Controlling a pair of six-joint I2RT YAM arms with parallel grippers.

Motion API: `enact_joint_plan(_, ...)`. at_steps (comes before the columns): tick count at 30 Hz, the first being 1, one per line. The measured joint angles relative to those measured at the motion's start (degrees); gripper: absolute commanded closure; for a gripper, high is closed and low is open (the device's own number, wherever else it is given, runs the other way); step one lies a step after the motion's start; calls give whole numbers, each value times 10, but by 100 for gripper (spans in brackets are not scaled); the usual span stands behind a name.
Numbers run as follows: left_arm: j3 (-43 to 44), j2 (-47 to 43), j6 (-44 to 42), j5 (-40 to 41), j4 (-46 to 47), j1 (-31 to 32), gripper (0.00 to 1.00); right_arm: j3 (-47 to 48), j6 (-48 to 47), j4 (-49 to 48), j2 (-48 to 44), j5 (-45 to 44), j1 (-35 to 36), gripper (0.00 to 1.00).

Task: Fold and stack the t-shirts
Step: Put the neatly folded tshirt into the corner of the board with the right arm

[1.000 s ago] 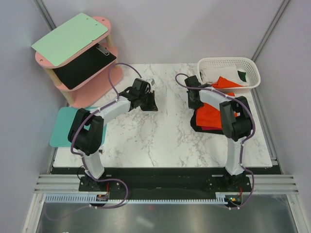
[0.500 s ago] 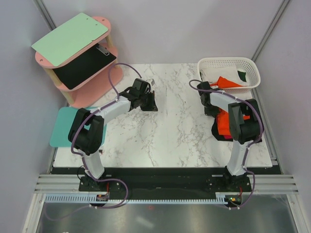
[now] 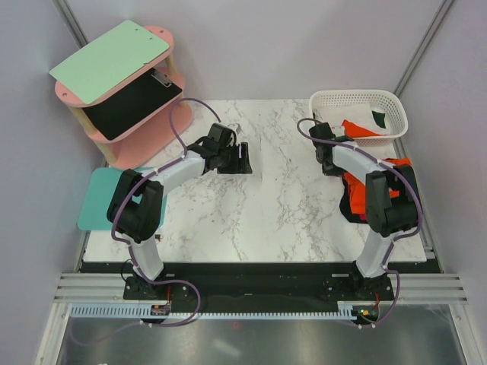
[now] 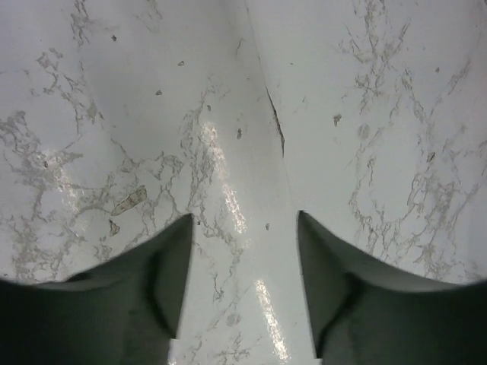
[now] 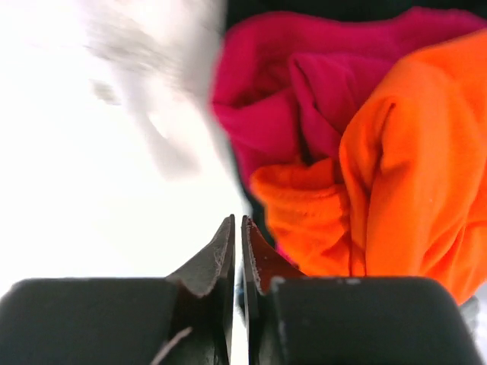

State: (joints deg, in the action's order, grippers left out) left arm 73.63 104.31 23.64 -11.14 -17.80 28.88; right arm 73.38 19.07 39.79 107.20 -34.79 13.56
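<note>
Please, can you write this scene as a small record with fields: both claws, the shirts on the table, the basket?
left claw: open, empty, above bare marble table
right claw: almost shut, empty, beside the shirts
shirts: orange t-shirt and crimson t-shirt bunched together, table's right side
basket: white, far right corner, orange cloth inside

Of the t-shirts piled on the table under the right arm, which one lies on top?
The bright orange t-shirt. It covers the top of the pile, while the crimson t-shirt and the black t-shirt show only beside and beneath it.
</note>
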Motion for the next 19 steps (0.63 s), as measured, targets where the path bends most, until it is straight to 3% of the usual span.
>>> enact_joint_plan(1, 0, 0, 1, 9, -1, 0, 10, 0, -5, -7, -16, 6, 9, 81)
enact_joint_plan(3, -4, 0, -2, 23, -1, 0, 2, 0, -11, -25, -45, 23, 25, 71)
enact_joint_plan(5, -10, -1, -3, 38, -2, 0, 0, 0, -16, -45, -69, 46, 37, 58)
enact_joint_plan(8, -15, -1, -3, 55, -4, -2, 0, 0, -22, -84, -91, 90, 49, 29)
enact_joint_plan(11, -16, -4, -4, 67, -5, -5, 0, 0, -27, -118, -90, 125, 59, 13)
enact_joint_plan(14, -16, -5, -6, 79, -5, -6, 0, 0, -31, -143, -79, 147, 74, 3)
enact_joint_plan(19, -17, -5, -10, 92, -5, -8, 0, 14, -37, -169, -32, 170, 109, 2)
